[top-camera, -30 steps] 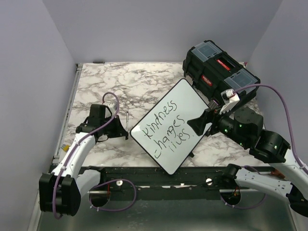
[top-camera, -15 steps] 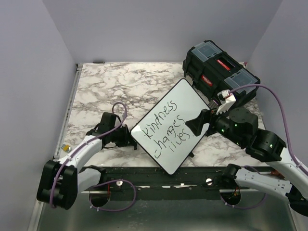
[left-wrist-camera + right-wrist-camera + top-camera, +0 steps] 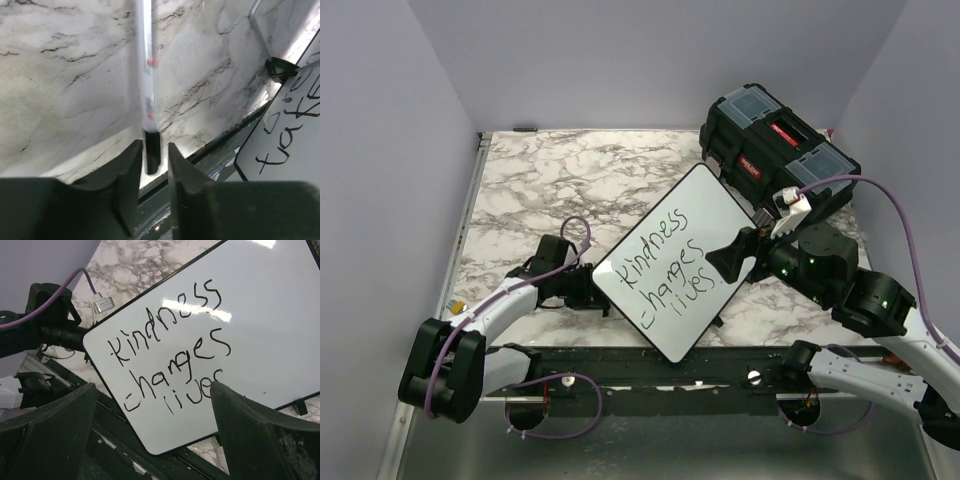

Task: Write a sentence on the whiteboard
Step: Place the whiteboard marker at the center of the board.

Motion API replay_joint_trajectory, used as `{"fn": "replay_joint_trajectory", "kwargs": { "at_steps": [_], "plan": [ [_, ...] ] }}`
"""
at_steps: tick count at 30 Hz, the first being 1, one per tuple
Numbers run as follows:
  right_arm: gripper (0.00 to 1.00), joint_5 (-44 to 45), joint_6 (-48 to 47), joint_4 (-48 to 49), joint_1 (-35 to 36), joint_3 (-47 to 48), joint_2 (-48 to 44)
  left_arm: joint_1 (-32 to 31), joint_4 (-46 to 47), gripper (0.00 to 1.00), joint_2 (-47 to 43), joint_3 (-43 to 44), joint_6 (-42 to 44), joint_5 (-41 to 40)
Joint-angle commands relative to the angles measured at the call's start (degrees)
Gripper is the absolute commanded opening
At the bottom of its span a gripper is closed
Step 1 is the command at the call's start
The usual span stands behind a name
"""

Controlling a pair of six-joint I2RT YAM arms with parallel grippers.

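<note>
The whiteboard point(image 3: 712, 205) lies askew at mid-table, and the sentence point(image 3: 665, 268) "kindness changes lives" fills it in three slanted black lines. My right gripper point(image 3: 725, 262) hovers over the board's right part, open wide and empty; the right wrist view frames the sentence point(image 3: 170, 350) on the whiteboard point(image 3: 265, 310) between the spread fingers of my right gripper point(image 3: 152, 387). My left gripper point(image 3: 588, 296) sits low by the board's left corner. Its jaws stand slightly apart around the black end of a white marker point(image 3: 146, 75) lying on the marble, with a thin gap on each side of my left gripper point(image 3: 154, 150). The whiteboard point(image 3: 295, 145) edge shows at right.
A black toolbox point(image 3: 775, 150) stands at the back right, just behind the board. The dark front rail point(image 3: 650, 365) of the table runs right below the board's near corner and the left gripper. One of the board's black feet point(image 3: 277, 67) rests on the marble.
My left arm has swung toward the near edge and the board's left corner, and its jaws have parted a little around the marker. The right gripper has barely shifted.
</note>
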Motion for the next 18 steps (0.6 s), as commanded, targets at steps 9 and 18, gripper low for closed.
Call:
{"fn": "replay_joint_trajectory", "kwargs": {
  "at_steps": [9,18],
  "plan": [
    [0.96,0.31,0.5,-1.24,0.29,0.24,-2.15,-0.07,-9.21,0.74,-0.41,6.71,3.97,-5.57],
    [0.96,1.18,0.49,-1.86,0.31,0.24,-2.88,7.6,-19.45,0.75,-5.98,13.69,10.27,-10.66]
  ]
}}
